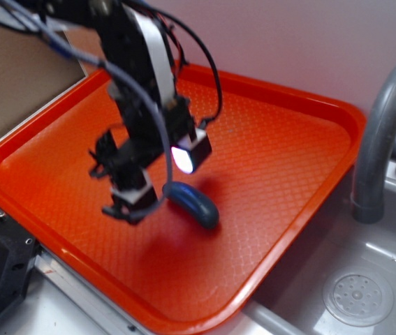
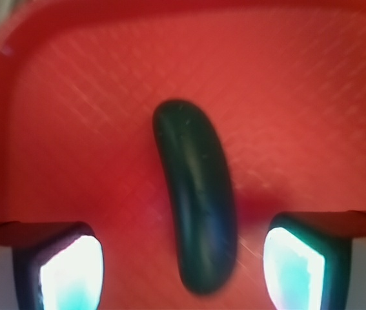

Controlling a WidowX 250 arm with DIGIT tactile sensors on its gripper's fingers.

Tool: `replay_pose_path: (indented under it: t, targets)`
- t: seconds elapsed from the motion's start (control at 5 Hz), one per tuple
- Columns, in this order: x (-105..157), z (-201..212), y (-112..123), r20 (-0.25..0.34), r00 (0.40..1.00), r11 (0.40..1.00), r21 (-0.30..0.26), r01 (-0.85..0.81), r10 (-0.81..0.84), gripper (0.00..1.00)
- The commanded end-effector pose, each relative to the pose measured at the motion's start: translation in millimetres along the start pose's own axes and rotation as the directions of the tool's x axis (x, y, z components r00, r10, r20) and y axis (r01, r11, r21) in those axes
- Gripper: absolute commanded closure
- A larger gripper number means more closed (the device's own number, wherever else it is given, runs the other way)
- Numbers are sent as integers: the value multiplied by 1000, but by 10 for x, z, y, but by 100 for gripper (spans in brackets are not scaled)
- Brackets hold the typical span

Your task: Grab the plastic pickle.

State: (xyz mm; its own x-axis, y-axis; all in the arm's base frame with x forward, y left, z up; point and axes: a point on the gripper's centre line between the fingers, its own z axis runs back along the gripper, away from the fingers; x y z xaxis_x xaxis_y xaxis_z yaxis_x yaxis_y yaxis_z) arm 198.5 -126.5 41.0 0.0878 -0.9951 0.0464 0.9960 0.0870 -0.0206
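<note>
End effector (image 1: 157,183) over left-middle of tray (image 1: 288,146), fingers spread apart, released, nothing held. Pickle (image 1: 193,203) just right of it in exterior view, lying flat on tray, dark blue, slightly curved. Wrist view: left fingertip (image 2: 66,268) at bottom left, pickle (image 2: 197,197) in middle, near end between fingertips, far end pointing away; right fingertip (image 2: 295,265) at bottom right. Gap visible on both sides of pickle. Sink (image 1: 355,296) and grey faucet (image 1: 383,132) right of tray.
</note>
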Motion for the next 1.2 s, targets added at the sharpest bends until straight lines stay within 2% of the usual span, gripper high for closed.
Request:
replay_pose_path:
  t: [0.0,0.2,0.6,0.8,1.0]
  targets:
    - [110,-202,-46,-40,999,998,52,-27,29,0]
    - [129,-227,-61,-37,999,998,52,-33,35,100]
    - [100,-188,-101,-50,994,993,71,-92,95,100]
    - [-15,-5,-45,-77,938,939,90,-332,339,100]
    - [-114,499,-106,-91,820,821,161,-547,565,100]
